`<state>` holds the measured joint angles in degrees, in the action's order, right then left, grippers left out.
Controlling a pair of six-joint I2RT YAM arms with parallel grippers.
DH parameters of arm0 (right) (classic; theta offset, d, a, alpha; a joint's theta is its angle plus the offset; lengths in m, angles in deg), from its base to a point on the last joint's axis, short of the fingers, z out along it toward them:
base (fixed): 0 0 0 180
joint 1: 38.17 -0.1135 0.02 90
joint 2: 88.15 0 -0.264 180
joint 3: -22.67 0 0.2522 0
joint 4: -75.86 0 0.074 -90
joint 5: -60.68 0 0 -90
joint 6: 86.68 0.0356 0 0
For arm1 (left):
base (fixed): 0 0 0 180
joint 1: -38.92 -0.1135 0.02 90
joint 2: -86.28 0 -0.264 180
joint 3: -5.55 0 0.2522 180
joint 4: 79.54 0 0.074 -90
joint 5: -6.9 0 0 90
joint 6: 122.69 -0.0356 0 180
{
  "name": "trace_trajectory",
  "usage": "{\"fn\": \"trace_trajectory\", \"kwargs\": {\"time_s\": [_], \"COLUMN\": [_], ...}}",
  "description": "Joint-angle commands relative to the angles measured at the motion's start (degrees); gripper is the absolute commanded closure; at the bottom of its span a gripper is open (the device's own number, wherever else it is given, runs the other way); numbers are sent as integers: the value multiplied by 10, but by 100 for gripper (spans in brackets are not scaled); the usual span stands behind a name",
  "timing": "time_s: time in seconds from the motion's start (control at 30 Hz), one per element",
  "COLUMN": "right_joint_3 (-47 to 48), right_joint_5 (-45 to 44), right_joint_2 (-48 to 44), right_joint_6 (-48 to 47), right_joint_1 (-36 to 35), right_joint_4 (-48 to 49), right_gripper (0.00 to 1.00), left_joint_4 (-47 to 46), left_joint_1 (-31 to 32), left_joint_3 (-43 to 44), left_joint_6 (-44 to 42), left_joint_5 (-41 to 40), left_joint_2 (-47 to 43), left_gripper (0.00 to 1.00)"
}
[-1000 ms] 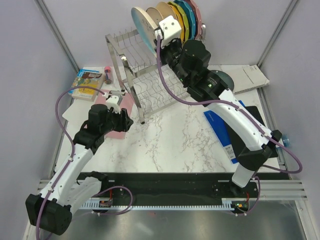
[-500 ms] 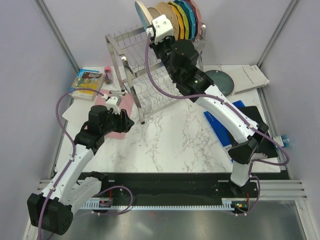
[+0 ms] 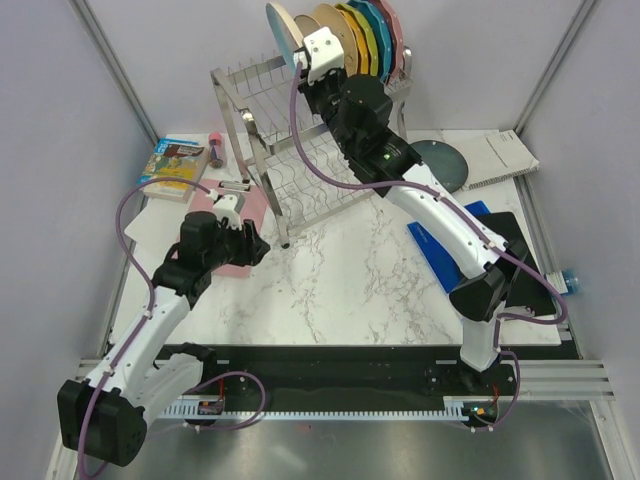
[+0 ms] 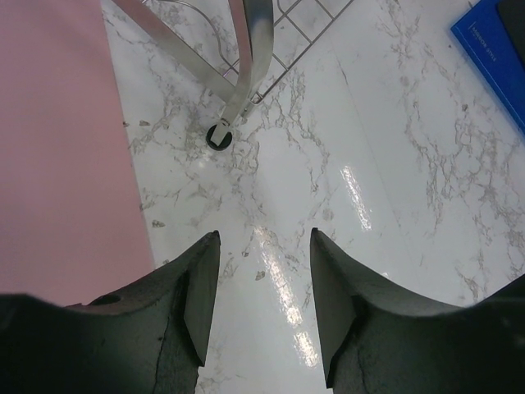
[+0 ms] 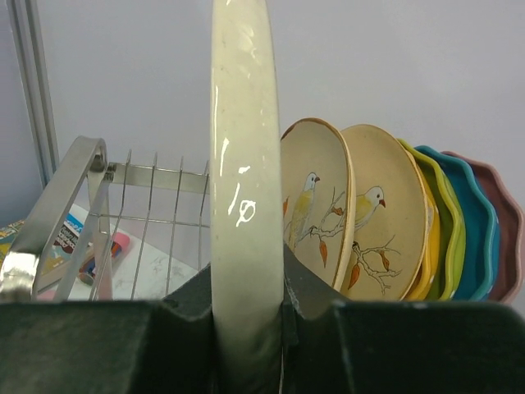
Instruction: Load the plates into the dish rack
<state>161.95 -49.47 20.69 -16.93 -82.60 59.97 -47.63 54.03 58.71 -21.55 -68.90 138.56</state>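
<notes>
My right gripper (image 3: pixel 312 62) (image 5: pixel 246 287) is shut on the rim of a cream plate (image 3: pixel 283 30) (image 5: pixel 244 164). It holds the plate upright and edge-on above the top tier of the silver dish rack (image 3: pixel 290 150) (image 5: pixel 74 189). Two cream bird-and-branch plates (image 3: pixel 328 24) (image 5: pixel 316 205) stand in the rack just right of it. A dark teal plate (image 3: pixel 442 162) lies flat on the table right of the rack. My left gripper (image 3: pixel 258 240) (image 4: pixel 264 246) is open and empty, low over the marble by the rack's front leg (image 4: pixel 246 74).
Plain yellow, green, blue and pink plates (image 3: pixel 378 35) (image 5: pixel 459 230) stand behind the bird plates. A pink mat (image 3: pixel 232 250) (image 4: pixel 57 148) lies left of my left gripper. A blue book (image 3: pixel 445 262) (image 4: pixel 500 49), a white notebook (image 3: pixel 500 155) and a booklet (image 3: pixel 175 165) lie around the rack.
My right gripper has moved the held plate a little and lowered it slightly. The left arm has hardly moved.
</notes>
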Motion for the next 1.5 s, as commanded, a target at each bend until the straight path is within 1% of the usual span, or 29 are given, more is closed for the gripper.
{"fn": "trace_trajectory", "kwargs": {"time_s": [0.0, 0.23, 0.83, 1.13, 1.47], "right_joint_3": [54, 71, 48, 45, 59], "right_joint_5": [8, 15, 45, 48, 43], "right_joint_2": [-18, -2, -11, 6, 45], "right_joint_6": [-11, -22, 26, 35, 31], "right_joint_1": [25, 31, 37, 38, 37], "right_joint_4": [114, 112, 78, 50, 49], "right_gripper": [100, 100, 100, 100, 100], "left_joint_4": [-32, -36, -50, -51, -53], "left_joint_1": [-3, -3, -5, -7, -11], "left_joint_3": [-5, -10, -26, -36, -43], "left_joint_6": [17, 18, 20, 20, 19], "left_joint_5": [21, 24, 25, 22, 21], "left_joint_2": [4, 6, 10, 6, 10], "left_gripper": [45, 45, 45, 44, 44]}}
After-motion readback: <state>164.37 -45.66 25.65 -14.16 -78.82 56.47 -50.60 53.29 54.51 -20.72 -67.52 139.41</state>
